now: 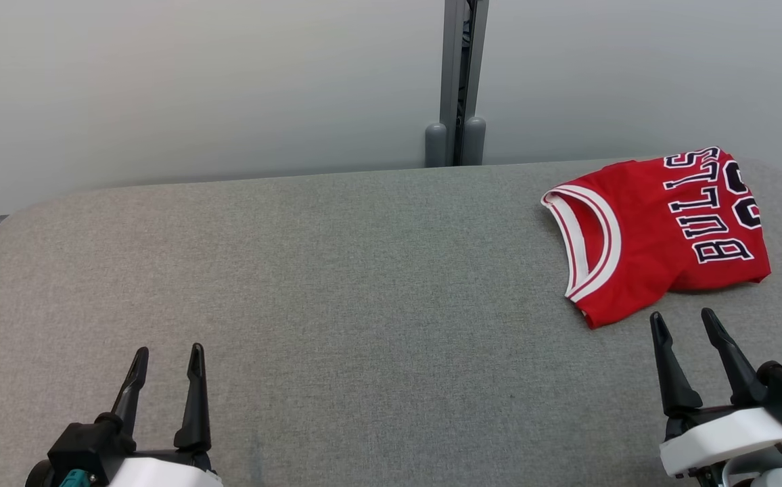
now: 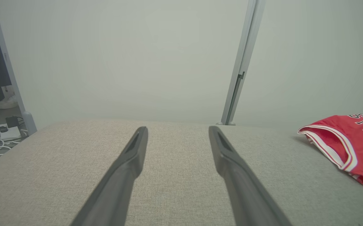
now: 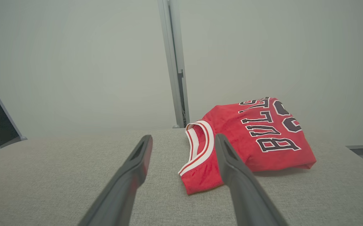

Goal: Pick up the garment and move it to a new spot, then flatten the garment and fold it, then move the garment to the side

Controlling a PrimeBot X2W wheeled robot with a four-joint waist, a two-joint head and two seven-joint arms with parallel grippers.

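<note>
Jersey (image 1: 661, 230) bunched far right, so my right gripper (image 1: 682, 316) sits near it, wide, empty; left gripper (image 1: 168, 350) wide, idle.

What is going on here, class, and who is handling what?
A two-armed robot faces a grey table. A red jersey lies folded over near its far right edge, and nothing is holding it. The right end effector hovers open just short of the jersey; the left end effector sits open at the near left.
</note>
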